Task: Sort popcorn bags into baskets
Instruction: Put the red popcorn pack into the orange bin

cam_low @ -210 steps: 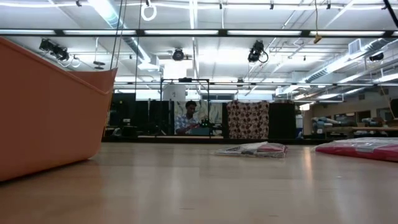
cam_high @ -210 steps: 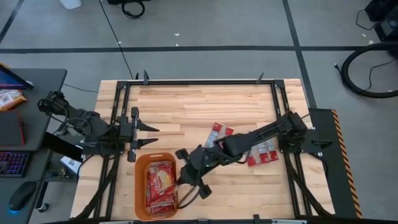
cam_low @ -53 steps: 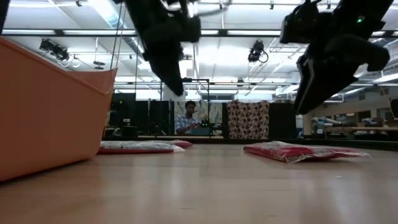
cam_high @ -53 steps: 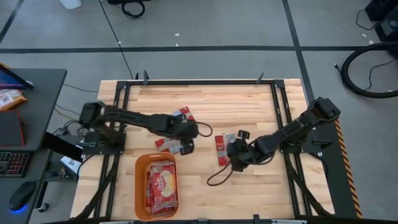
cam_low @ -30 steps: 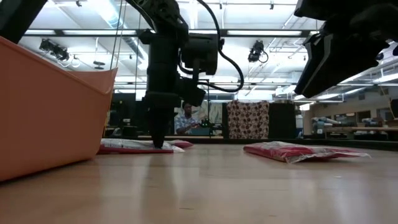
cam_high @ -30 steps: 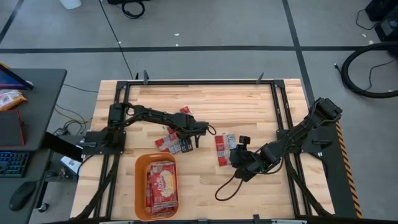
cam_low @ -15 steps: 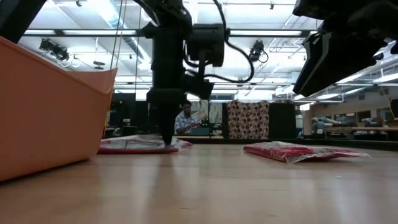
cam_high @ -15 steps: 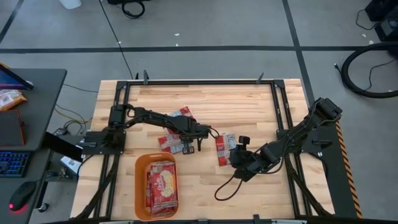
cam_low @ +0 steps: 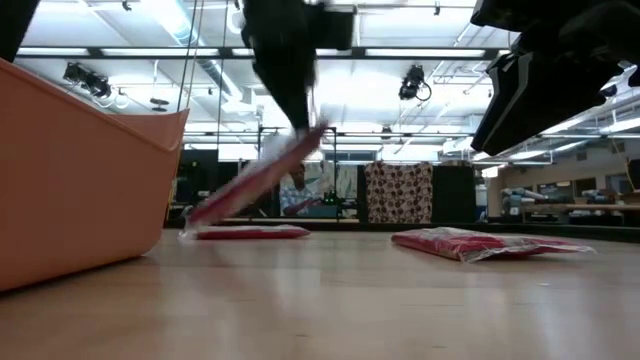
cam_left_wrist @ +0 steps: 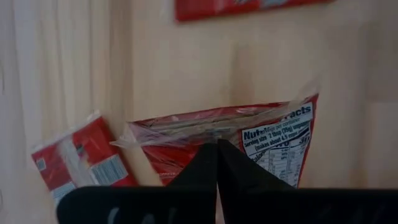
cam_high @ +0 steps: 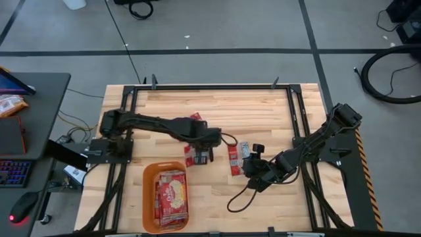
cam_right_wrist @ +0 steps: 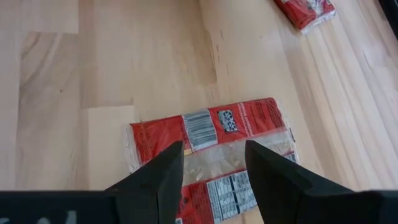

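Wood-plank counter, warehouse hall behind. Left gripper fingers pinched on popcorn bag edge seam, bag dangling tilted above counter near orange basket. Looks light, floppy, slick film; seam best hold. Right gripper fingers spread above another bag.
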Available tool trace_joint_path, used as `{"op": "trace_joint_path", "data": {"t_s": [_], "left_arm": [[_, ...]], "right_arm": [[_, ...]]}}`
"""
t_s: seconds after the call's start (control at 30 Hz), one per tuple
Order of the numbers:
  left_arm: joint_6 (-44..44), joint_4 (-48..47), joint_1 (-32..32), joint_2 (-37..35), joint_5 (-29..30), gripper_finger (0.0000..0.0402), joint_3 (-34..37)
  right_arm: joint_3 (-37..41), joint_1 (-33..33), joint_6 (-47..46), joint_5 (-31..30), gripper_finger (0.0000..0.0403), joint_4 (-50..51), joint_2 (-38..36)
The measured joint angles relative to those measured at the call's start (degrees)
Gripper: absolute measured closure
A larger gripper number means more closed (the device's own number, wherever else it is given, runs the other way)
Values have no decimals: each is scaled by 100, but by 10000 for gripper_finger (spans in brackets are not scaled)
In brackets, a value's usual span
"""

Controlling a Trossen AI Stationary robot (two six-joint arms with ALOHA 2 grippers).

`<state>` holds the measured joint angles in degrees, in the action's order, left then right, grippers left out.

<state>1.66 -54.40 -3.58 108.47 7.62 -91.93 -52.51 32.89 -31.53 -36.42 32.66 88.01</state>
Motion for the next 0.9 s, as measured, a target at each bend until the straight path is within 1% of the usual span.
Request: {"op": "trace_joint_path", "data": {"t_s": [0.07, 0.23, 0.33, 0.43, 0.57, 0.7, 0.8, 0.9], "left_arm": [[-3, -124, -110, -197, -119, 400, -109], [-9, -158, -414, -795, -878, 400, -251], [-203, 16, -653, -1133, -1490, 400, -254], [-372, 391, -958, -1402, -1812, 400, -253], [-528, 834, -1403, -1603, -2034, 400, -255], [-512, 1146, -1817, -1640, -2412, 399, -255], [-475, 1261, -2165, -1637, -2409, 399, -205], [-302, 1689, -2412, -1622, -2317, 400, 191]], "right_arm": [[0, -1, -2, 0, 225, 2, 2], [0, -1, 1, 0, 225, -17, 2], [0, -1, 9, -1, 225, -58, 2], [0, -5, 20, -6, 225, -82, 2], [0, -5, 22, -16, 225, -157, 4], [0, -5, 22, -13, 225, -185, 4], [0, -5, 22, -15, 225, -198, 4], [0, -5, 22, -13, 225, -227, 4]]}}
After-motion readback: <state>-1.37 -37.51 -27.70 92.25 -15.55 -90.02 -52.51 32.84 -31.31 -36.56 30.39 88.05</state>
